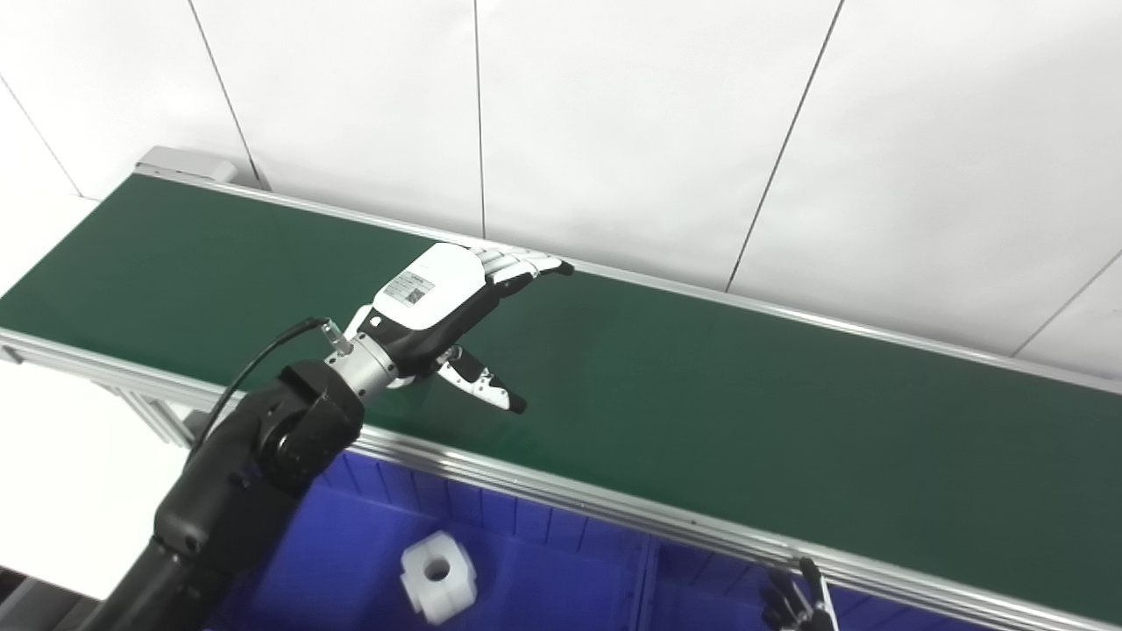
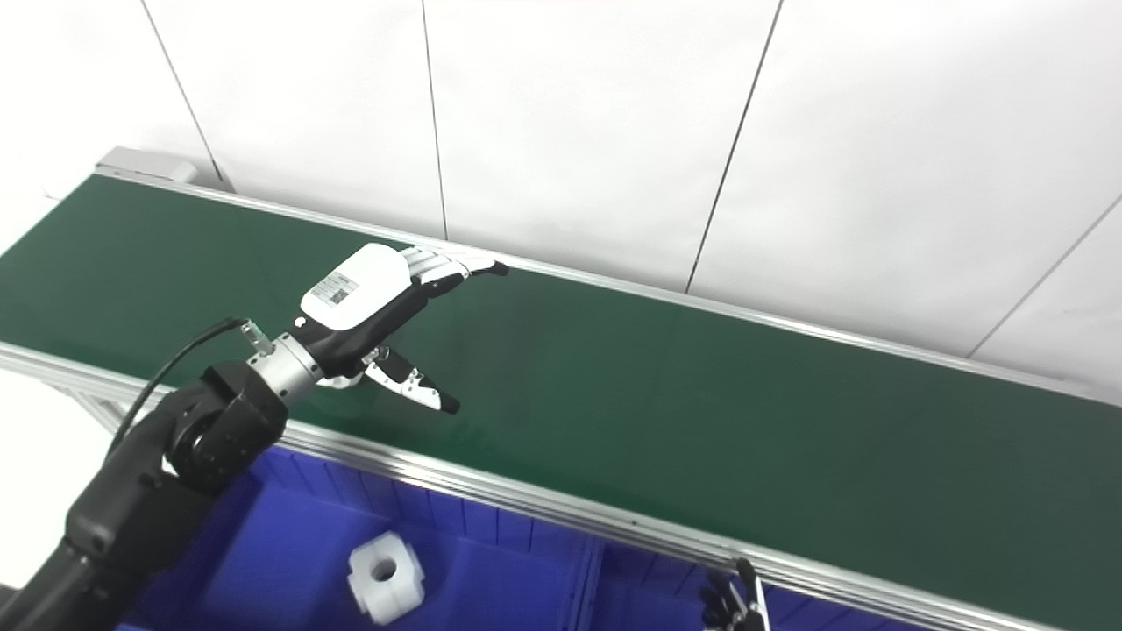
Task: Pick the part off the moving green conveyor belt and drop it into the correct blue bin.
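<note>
The left hand (image 1: 438, 302) is reaching over the green conveyor belt (image 1: 745, 394), with its arm coming in from the lower left corner. Its fingers (image 1: 526, 265) are stretched out straight toward the far rail and the white wall (image 1: 614, 105), and the thumb (image 1: 482, 386) is pointing away from them toward the right, so the hand is spread apart and is holding nothing. The white back of the hand is facing up and is showing a small printed label.

The belt is running across the picture from the upper left to the lower right between two aluminium rails, and I am seeing a white part lying on its green surface, mostly hidden under the left hand and wrist.

A white part (image 1: 438, 576), a blocky piece with a round hole in its middle, is lying on the floor of the left blue bin (image 1: 351, 543), just below the near rail. A second blue bin (image 1: 701, 587) is standing beside it on the right, with a wall between them.

The right hand (image 1: 798, 600) is showing only as dark fingertips at the bottom edge, in front of the near rail. I cannot tell if it is spread or closed.
</note>
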### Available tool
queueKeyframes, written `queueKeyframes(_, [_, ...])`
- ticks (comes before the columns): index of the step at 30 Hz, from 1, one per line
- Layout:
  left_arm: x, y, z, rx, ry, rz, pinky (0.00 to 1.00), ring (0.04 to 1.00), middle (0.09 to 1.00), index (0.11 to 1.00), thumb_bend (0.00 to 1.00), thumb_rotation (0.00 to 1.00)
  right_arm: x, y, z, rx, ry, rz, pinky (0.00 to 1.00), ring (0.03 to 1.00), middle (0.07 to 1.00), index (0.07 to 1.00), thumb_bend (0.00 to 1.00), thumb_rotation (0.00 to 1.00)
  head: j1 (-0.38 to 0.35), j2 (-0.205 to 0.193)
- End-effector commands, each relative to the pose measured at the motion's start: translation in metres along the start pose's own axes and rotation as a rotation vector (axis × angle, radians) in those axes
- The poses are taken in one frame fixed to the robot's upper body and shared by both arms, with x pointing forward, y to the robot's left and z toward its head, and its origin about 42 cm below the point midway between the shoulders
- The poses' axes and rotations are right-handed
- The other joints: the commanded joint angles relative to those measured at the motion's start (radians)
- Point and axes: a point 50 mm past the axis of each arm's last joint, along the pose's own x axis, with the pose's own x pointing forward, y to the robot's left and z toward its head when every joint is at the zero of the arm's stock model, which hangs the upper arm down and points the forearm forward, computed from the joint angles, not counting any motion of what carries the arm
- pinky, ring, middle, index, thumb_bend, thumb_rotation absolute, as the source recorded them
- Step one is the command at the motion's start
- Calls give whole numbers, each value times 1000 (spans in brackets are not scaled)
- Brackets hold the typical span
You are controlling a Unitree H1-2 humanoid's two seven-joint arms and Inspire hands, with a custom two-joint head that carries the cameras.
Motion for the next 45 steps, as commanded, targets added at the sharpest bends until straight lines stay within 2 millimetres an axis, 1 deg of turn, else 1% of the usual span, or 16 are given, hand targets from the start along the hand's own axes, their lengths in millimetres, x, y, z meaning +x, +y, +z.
queueKeyframes(1, [11, 24, -12, 67, -29, 51, 816, 834, 849, 855, 1000, 206, 2, 0, 10, 0, -59, 6, 876, 882, 898, 994, 734, 814, -1, 2])
queueKeyframes(7, [19, 27, -45, 107, 30, -69, 827, 865, 864, 849, 1000, 235, 2, 2, 11, 11, -53, 4, 880, 881, 893, 993, 751, 807, -5, 5])
queueKeyframes(13, [15, 28, -74, 139, 65, -202, 808, 856, 853, 829, 1000, 220, 3, 4, 12, 15, -53, 5, 870, 876, 886, 991, 760, 798, -12, 13])
queueKeyframes(18, [8, 27, -85, 145, 115, -343, 792, 853, 860, 825, 1000, 222, 4, 6, 14, 18, -57, 4, 867, 868, 876, 985, 768, 792, -11, 23])
queueKeyframes(25, [3, 27, -85, 122, 160, -469, 805, 880, 869, 828, 1000, 298, 3, 6, 16, 14, -50, 2, 863, 861, 868, 981, 750, 796, -12, 27])
queueKeyframes(29, [0, 25, -84, 155, 171, -458, 790, 864, 858, 825, 984, 240, 3, 6, 16, 13, -48, 4, 858, 860, 872, 985, 724, 794, -12, 27])
queueKeyframes(32, [0, 20, -85, 236, 171, -342, 760, 841, 841, 805, 993, 184, 3, 5, 16, 12, -48, 1, 860, 859, 871, 985, 733, 799, -17, 26])
queueKeyframes(33, [0, 18, -85, 269, 165, -299, 700, 796, 811, 783, 988, 180, 3, 5, 16, 12, -48, 0, 856, 858, 869, 982, 735, 796, -18, 26])
queueKeyframes(35, [0, 13, -85, 319, 159, -200, 671, 769, 790, 768, 984, 168, 3, 5, 16, 11, -46, -1, 855, 857, 868, 981, 736, 795, -18, 27])
queueKeyframes(36, [0, 10, -86, 329, 152, -144, 668, 762, 786, 769, 917, 154, 2, 4, 16, 11, -46, -1, 855, 857, 867, 981, 740, 796, -17, 27])
queueKeyframes(38, [2, 3, -88, 344, 145, -55, 614, 709, 739, 727, 941, 123, 2, 4, 16, 12, -43, 0, 857, 859, 868, 982, 745, 798, -16, 29])
queueKeyframes(40, [6, -3, -89, 354, 139, 5, 578, 657, 676, 662, 822, 40, 1, 4, 17, 16, -40, 0, 860, 859, 868, 980, 751, 790, -17, 31])
queueKeyframes(41, [7, -5, -89, 356, 137, 20, 547, 612, 628, 549, 619, 48, 1, 5, 17, 18, -39, 0, 860, 861, 867, 979, 750, 784, -17, 31])
queueKeyframes(42, [9, -6, -88, 356, 129, 26, 507, 563, 577, 512, 562, 31, 1, 5, 17, 18, -39, 1, 861, 862, 867, 981, 747, 782, -18, 33])
queueKeyframes(44, [12, -9, -85, 368, 105, 19, 442, 483, 513, 483, 528, 4, 0, 6, 17, 16, -40, 3, 856, 858, 864, 980, 749, 788, -20, 34])
queueKeyframes(45, [13, -10, -84, 373, 91, 14, 440, 480, 511, 482, 527, 3, 0, 6, 18, 14, -40, 3, 856, 857, 863, 980, 749, 788, -21, 37])
